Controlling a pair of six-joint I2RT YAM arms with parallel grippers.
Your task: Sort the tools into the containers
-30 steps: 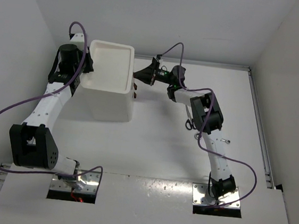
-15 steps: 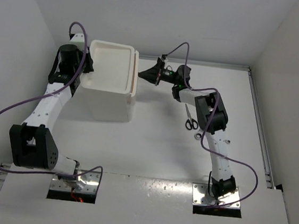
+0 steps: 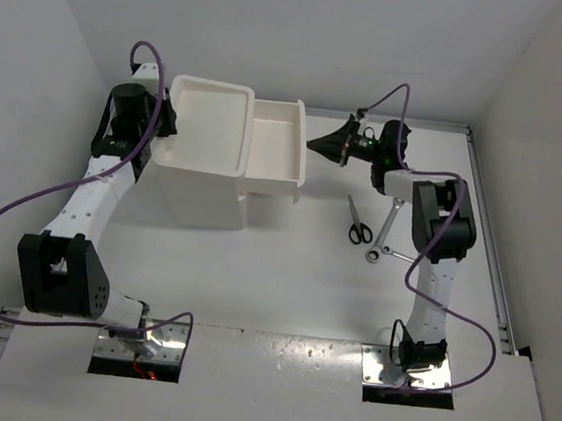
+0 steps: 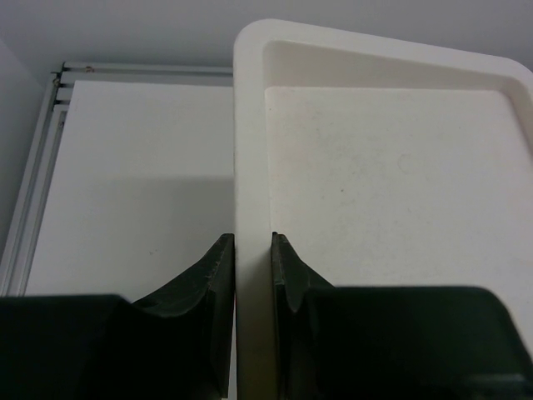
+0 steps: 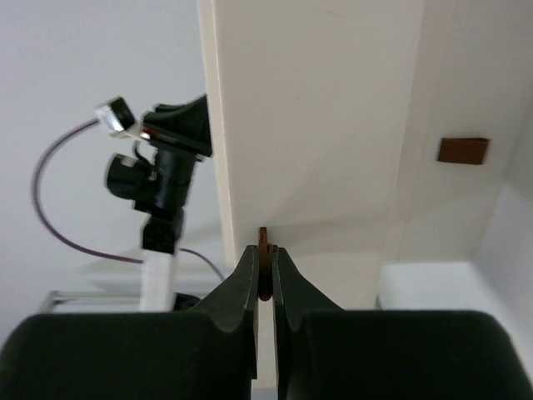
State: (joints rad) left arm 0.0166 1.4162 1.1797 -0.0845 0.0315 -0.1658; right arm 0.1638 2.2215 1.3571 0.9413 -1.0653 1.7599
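The tall white box stands at the back left, its shallow top tray bare. My left gripper is shut on the tray's left rim, a finger on each side. An upper drawer sticks out to the right, showing nothing inside. My right gripper is shut on that drawer's dark red handle, pinched between its fingers. Black-handled scissors and a slim silver wrench lie on the table under the right arm. No pliers are in view.
A second dark red handle shows on a shut drawer lower on the box. The left arm appears beyond the box in the right wrist view. A metal rail runs along the table's right edge, with walls close behind.
My right gripper closed on the handle and moved right, drawing the drawer out of the box. The right arm swung away, uncovering the scissors and wrench. The left gripper kept its hold.
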